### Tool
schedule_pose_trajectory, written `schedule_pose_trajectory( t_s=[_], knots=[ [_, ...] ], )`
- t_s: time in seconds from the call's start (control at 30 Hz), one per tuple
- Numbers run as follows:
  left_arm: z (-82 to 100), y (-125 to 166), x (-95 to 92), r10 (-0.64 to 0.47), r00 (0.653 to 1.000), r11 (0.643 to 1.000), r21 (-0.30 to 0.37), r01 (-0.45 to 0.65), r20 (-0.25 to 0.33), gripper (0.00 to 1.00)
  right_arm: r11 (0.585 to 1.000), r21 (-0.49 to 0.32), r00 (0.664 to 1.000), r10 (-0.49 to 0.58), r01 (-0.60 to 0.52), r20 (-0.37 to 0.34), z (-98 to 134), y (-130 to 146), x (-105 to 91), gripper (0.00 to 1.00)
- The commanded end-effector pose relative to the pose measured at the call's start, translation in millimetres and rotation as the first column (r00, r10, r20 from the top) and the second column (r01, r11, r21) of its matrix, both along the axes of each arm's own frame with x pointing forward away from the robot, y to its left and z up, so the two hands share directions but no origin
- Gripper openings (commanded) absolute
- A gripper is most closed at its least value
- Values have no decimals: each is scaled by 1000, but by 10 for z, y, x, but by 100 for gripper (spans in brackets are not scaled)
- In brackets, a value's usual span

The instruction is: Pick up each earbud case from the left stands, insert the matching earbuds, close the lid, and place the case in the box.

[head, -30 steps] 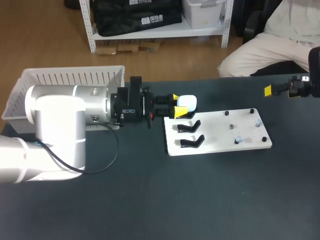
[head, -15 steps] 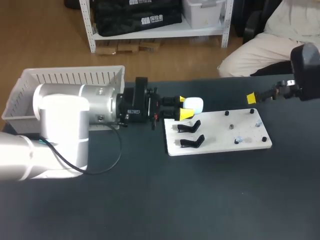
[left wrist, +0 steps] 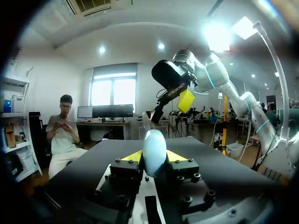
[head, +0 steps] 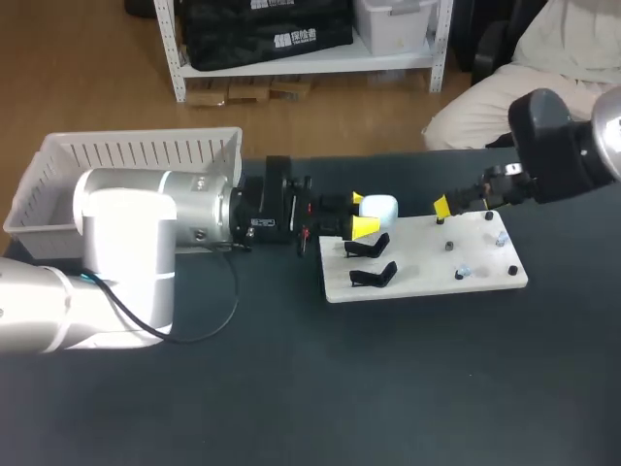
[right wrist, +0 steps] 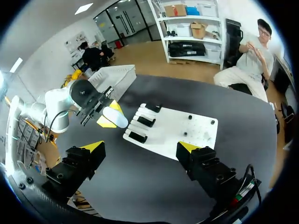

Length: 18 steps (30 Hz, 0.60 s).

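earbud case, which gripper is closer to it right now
Left. The left gripper is shut on the earbud case; the right gripper hangs open by the white board's far edge, apart from it.

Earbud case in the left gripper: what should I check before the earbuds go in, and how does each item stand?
1. Grip: left gripper shut on the earbud case from both sides: ok.
2. Clearance: earbud case off the stands: ok.
3. Lid of the earbud case open: cannot tell.
4. Other arm: right gripper open and empty: ok.
5. Supply: pale bits on the white board are the earbuds: cannot tell, too small.
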<state>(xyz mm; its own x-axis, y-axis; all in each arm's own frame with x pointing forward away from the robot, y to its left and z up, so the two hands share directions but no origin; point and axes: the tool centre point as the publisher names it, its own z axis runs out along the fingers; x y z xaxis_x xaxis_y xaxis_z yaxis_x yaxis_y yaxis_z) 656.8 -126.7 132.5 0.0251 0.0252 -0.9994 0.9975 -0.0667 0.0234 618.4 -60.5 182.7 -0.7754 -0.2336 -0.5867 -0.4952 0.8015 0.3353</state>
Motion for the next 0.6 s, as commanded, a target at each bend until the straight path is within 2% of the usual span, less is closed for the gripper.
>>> schedule_pose_trajectory(
  t_s=[0.03,0.6],
  knots=[
    [-26,-31,13,-5,1000,1000,-4,5,4,0,1000,-3,1000,12,-12,-14,-63,164,69,100],
    [-63,-54,32,-3,1000,1000,-18,4,7,0,996,-12,993,85,-86,-84,-260,469,144,100]
  ],
)
